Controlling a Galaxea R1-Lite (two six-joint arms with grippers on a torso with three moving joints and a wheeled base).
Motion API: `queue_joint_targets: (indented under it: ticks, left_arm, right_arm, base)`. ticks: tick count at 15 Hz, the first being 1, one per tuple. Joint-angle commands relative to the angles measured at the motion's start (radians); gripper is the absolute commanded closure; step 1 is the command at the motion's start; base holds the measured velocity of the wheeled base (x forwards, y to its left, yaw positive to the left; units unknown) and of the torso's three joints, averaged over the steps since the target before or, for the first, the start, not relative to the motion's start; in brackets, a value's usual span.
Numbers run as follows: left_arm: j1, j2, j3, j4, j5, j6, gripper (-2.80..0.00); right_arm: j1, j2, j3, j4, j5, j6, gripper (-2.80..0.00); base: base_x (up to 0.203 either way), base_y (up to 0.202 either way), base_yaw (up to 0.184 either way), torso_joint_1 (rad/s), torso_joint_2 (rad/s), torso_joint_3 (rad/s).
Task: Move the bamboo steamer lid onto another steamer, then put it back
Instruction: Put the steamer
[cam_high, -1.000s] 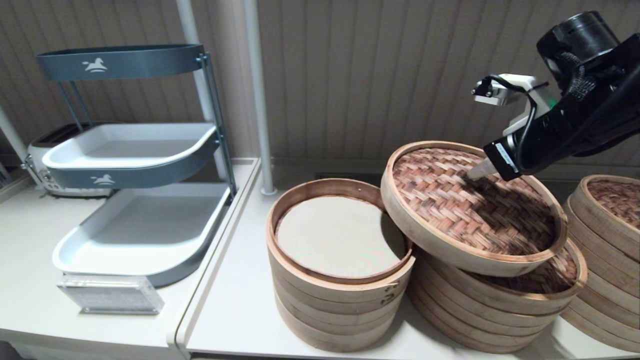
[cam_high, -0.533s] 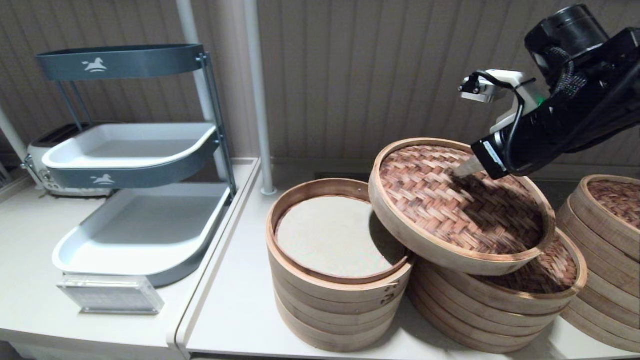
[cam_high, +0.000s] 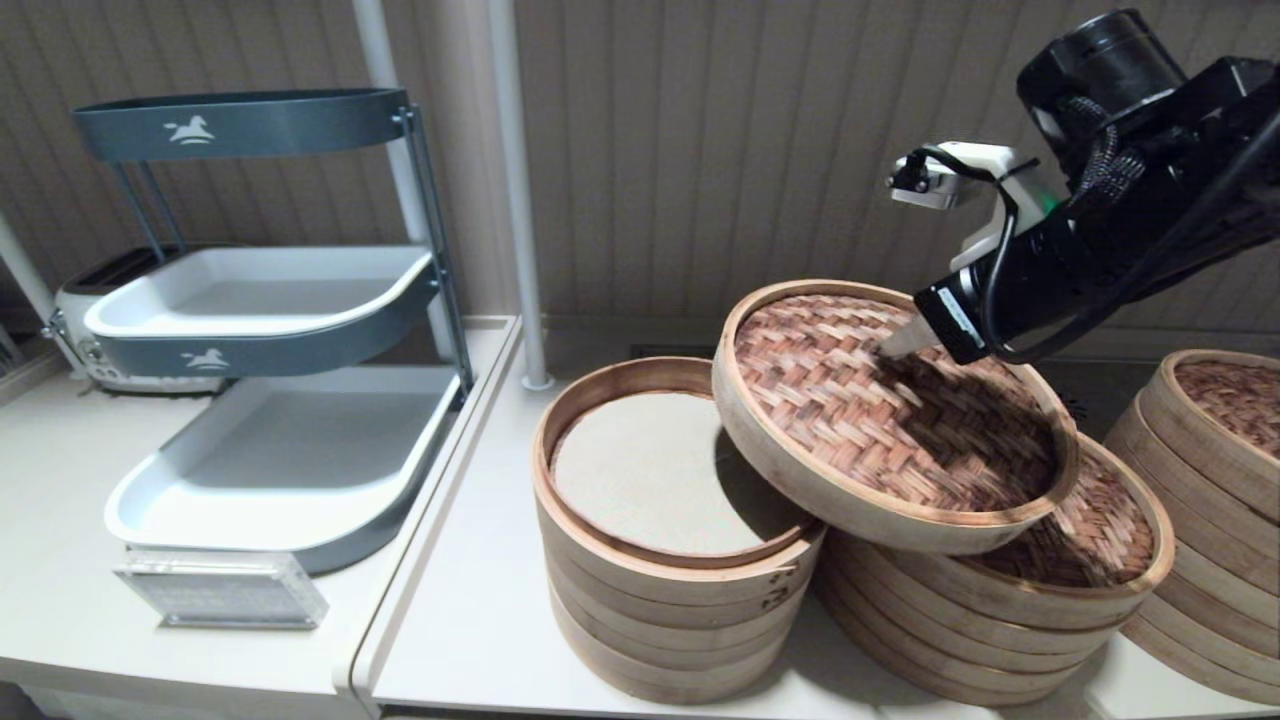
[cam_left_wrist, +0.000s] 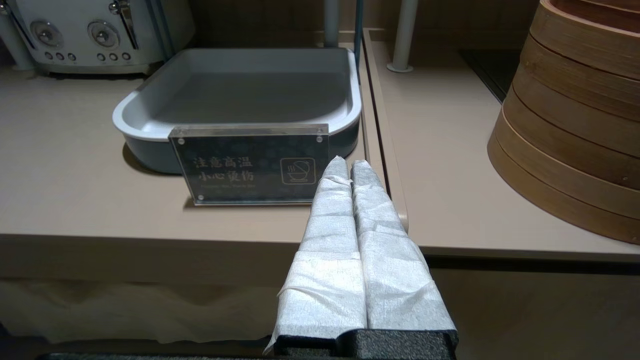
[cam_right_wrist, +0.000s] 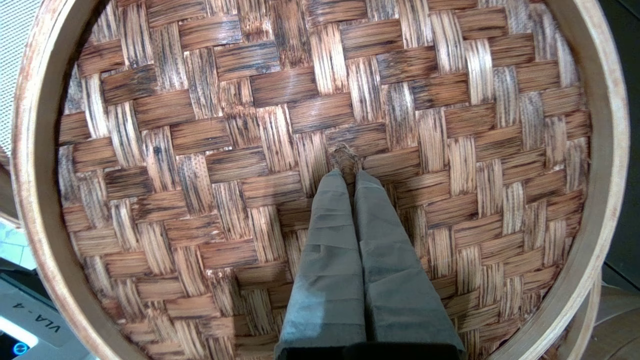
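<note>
The bamboo steamer lid (cam_high: 850, 400) hangs tilted, its left edge low over the rim of the open taller steamer (cam_high: 670, 600) with the white liner (cam_high: 650, 470). My right gripper (cam_high: 895, 345) is shut on the lid's small centre loop (cam_right_wrist: 345, 157); in the right wrist view the gripper (cam_right_wrist: 349, 172) pinches that loop on the woven top (cam_right_wrist: 200, 150). Beneath the lid's right side stands another steamer (cam_high: 980, 620), a wide shallow stack with its own darker woven lid (cam_high: 1100, 510) partly showing. The left gripper (cam_left_wrist: 349, 162) is shut on nothing, low by the counter's front edge.
A third bamboo stack (cam_high: 1220, 450) stands at the right edge. A grey tiered tray rack (cam_high: 270, 300), a toaster (cam_high: 80, 300) and an acrylic sign (cam_high: 222, 588) are on the left counter. A white pole (cam_high: 515, 190) rises behind the open steamer.
My right gripper has carried the lid to the left; its left edge now reaches over the open steamer's rim, and more of the darker lid below shows.
</note>
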Motion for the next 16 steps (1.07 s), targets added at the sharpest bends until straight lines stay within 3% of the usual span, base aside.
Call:
queue_joint_targets:
  ticks: [1, 16]
  left_arm:
    - [0.000, 0.000, 0.028, -0.001, 0.000, 0.000, 0.00]
    - [0.000, 0.000, 0.028, -0.001, 0.000, 0.000, 0.00]
  right_arm:
    - [0.020, 0.010, -0.001, 0.004, -0.009, -0.003, 0.00]
    - [0.102, 0.045, -0.001, -0.130, -0.014, -0.013, 0.00]
  base:
    - [0.000, 0.000, 0.000, 0.000, 0.00, 0.000]
    - [0.000, 0.000, 0.000, 0.000, 0.00, 0.000]
